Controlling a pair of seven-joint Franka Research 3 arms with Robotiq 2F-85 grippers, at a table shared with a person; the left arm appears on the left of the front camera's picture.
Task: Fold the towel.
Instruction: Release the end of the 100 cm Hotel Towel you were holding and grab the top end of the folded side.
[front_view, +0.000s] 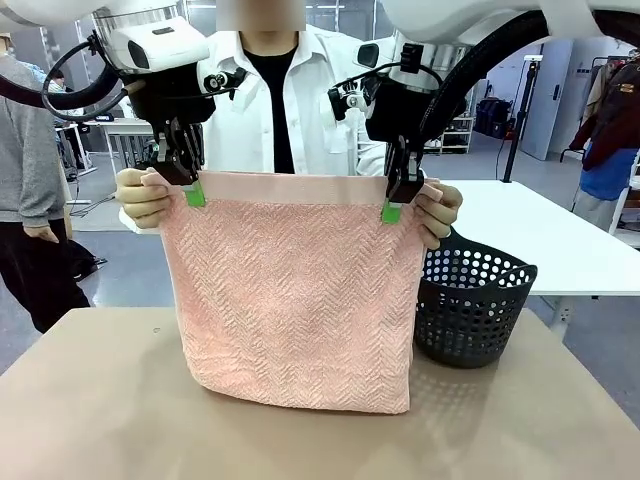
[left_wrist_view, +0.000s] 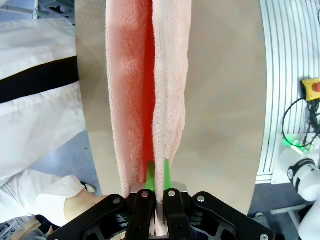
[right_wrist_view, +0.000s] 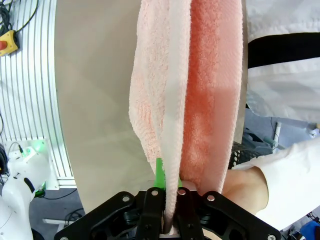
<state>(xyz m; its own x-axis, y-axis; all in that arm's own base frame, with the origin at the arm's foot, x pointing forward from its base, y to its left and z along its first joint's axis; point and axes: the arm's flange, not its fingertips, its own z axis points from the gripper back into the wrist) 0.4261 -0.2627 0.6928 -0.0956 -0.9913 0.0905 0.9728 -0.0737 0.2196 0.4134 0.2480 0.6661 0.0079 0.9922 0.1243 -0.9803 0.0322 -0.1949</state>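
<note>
Left arm pose: it comes down from the upper left, wrist pointing down, with the left pincer (front_view: 193, 190) at the upper left corner of the salmon-pink terry towel (front_view: 300, 300).
Right arm pose: mirrored from the upper right, with the right pincer (front_view: 392, 205) at the towel's upper right corner.
Person's hands: one hand (front_view: 143, 197) grips just outside the towel's left corner. The other hand (front_view: 438, 212) grips just outside the right corner.
Towel: it is held upright and spread wide. It is doubled into two hanging layers, with the smooth plain band along the top.
Hard to tell: the towel's lower fold sits at the beige tabletop (front_view: 100, 400), but contact is unclear. The towel covers part of the dark perforated plastic basket (front_view: 475, 300) beside its lower right edge.
Left pincer: in its wrist view (left_wrist_view: 158, 176), the green pads (left_wrist_view: 150, 181) are nearly together, clamped on the edge of one towel (left_wrist_view: 130, 90) layer. The other layer passes outside them, toward the person's hand (left_wrist_view: 85, 207).
Right pincer: in its wrist view (right_wrist_view: 169, 180), it is pinched on the banded layer of the towel (right_wrist_view: 210, 90). One green pad (right_wrist_view: 159, 172) shows; the other is hidden behind the cloth.
</note>
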